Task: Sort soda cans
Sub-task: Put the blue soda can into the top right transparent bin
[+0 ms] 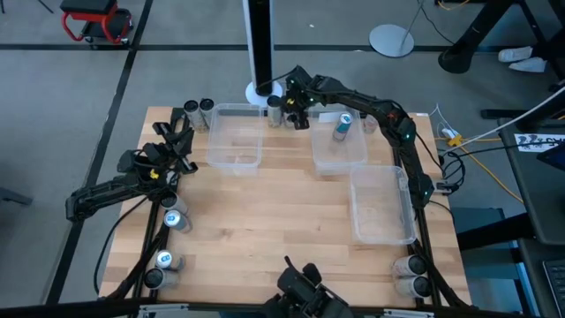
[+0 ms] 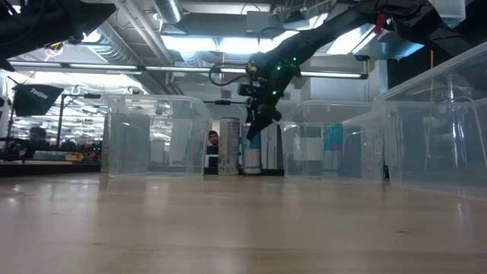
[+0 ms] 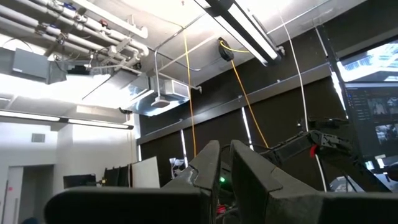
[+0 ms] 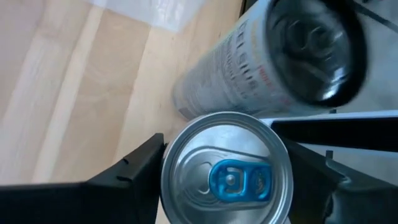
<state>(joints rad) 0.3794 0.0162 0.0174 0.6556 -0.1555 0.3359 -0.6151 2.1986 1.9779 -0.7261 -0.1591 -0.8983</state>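
right gripper [image 4: 227,180] around blue-tabbed can [image 4: 227,168], label unreadable

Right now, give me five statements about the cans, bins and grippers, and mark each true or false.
1. The right gripper has a blue-tabbed can between its fingers. True.
2. The middle bin is empty. False: a blue can stands in it.
3. The left gripper holds a can. False: it holds nothing, near the table's left edge.
4. The bin on the right holds no can. True.
5. All cans sit in bins. False: several stand on the table, like one at left.
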